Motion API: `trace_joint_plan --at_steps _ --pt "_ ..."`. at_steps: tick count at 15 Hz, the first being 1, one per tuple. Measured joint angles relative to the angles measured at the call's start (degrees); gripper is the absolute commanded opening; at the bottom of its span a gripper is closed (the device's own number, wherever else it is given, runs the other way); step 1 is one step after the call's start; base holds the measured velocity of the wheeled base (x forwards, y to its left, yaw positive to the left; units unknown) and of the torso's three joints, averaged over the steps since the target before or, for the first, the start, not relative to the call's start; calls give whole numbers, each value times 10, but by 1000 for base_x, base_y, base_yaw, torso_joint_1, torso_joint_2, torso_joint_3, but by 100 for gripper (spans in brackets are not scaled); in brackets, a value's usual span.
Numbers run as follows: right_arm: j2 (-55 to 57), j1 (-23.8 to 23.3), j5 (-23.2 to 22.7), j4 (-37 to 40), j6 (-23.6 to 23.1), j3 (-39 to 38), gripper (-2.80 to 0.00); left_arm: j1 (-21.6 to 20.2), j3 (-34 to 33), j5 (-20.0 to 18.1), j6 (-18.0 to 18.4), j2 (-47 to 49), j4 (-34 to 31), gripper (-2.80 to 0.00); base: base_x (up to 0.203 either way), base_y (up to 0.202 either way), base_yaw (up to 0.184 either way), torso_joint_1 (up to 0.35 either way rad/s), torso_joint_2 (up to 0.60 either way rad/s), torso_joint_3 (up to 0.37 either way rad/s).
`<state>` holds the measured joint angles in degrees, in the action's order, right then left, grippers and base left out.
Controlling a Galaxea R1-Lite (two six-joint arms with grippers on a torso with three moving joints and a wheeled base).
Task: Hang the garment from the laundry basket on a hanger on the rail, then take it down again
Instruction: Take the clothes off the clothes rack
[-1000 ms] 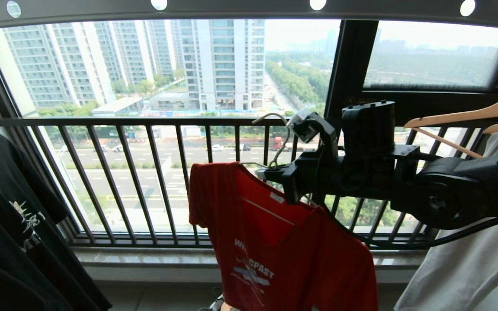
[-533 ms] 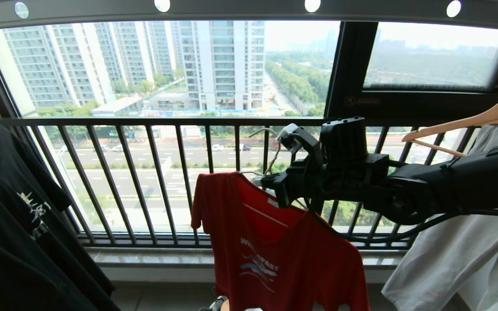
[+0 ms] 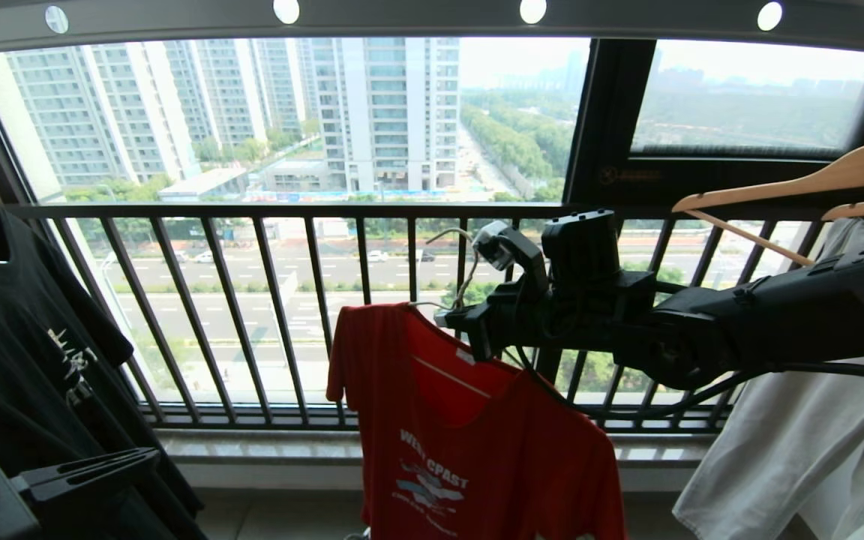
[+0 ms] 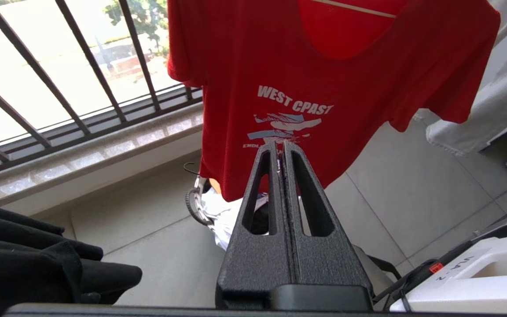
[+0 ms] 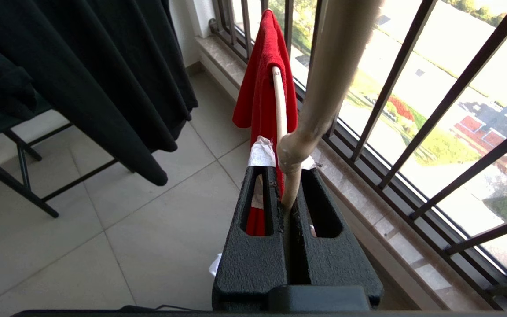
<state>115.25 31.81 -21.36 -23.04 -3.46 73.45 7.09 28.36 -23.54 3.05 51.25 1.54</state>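
The right gripper [image 3: 453, 321] is clamped on the thin white wire hanger [image 3: 465, 271] – its hook [image 3: 448, 231] free of the grey holed rail [image 3: 417, 13] above – bright red printed T-shirt [image 3: 469, 435] draped below; unhooking looks done, laying it away remains.

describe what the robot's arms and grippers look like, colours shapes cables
Both are matte black. The right arm is a thick rounded shell with a boxy black wrist module, a small grey-white unit clipped on top, and a black cable looping beneath it. The right gripper and left gripper share one design: two tapered, rough-textured black fingers, each with a long slot cut through it.
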Motion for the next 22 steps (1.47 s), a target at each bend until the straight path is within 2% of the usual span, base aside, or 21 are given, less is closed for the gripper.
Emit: trace_joint_plan --at_steps 5,9,10,12,16,18,22 --pt "8 -1 2 0 4 11 -280 97 127 -16 -1 287 80 -280 0 0 0 0 0 0" --pt "13 -5 2 1 5 18 -280 135 205 -13 -16 451 135 -280 0 0 0 0 0 0" --pt "15 -6 2 1 10 20 -280 140 214 -6 -25 477 160 0 0 0 0 0 0 0" --pt "18 -7 2 1 21 24 -280 149 233 30 -45 515 197 0 0 0 0 0 0 0" --pt "19 -7 2 1 22 25 -280 191 241 167 -81 544 276 0 0 0 0 0 0 0" --pt "19 -7 2 1 23 25 -280 214 241 217 -88 546 292 0 0 0 0 0 0 0" --pt "19 -7 2 1 23 24 -280 226 245 255 -90 545 305 0 0 0 0 0 0 0"
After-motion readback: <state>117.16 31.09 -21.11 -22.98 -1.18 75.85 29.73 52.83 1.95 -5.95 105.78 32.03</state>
